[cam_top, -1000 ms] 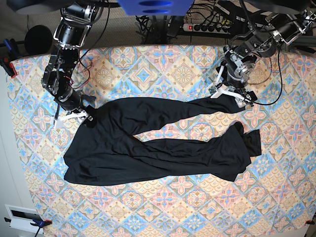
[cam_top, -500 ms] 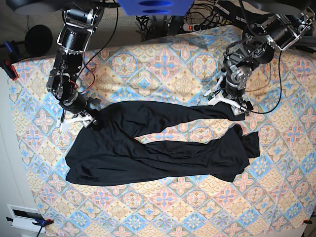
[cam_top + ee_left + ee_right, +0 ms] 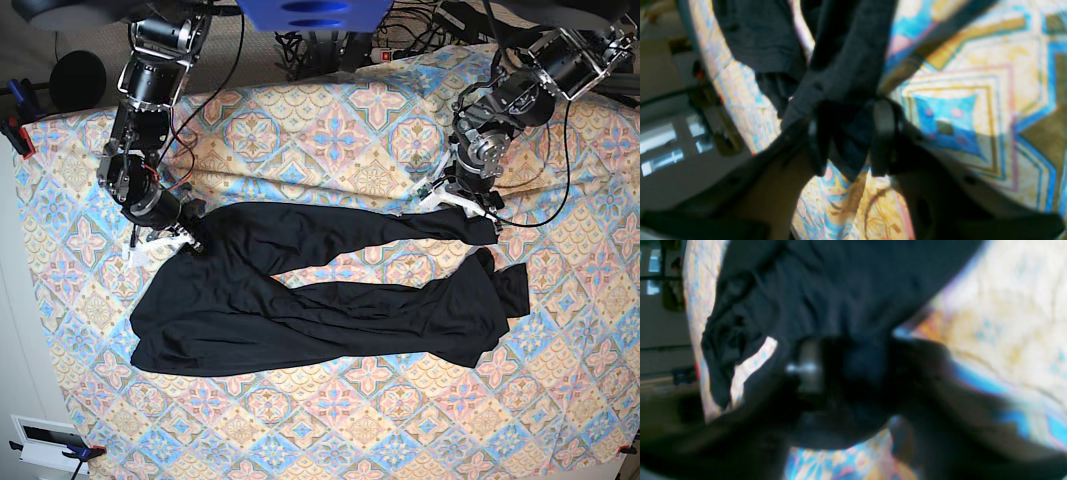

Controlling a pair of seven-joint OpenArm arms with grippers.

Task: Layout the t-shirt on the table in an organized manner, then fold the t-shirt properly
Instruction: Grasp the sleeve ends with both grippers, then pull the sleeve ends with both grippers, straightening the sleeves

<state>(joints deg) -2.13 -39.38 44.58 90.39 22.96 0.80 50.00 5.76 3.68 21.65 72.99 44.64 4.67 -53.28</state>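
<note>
Patterned table [image 3: 330, 120], pastel diamond tiles, cloth rumpled at far edge. Black t-shirt [image 3: 300, 300], thin and limp, sprawled mid-table in long crooked strips, unfolded; spreading barely begun, folding all left. Left gripper [image 3: 846, 140] was closing on a bunched end; right gripper [image 3: 846, 370] was still closing on fabric too, though blurred.

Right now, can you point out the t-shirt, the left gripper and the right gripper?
t-shirt [image 3: 300, 320]: base view, middle of the black body fabric.
left gripper [image 3: 846, 140]: left wrist view, between its fingertips, closing on shirt fabric.
right gripper [image 3: 853, 366]: right wrist view, between its fingertips, closing on shirt fabric.
</note>
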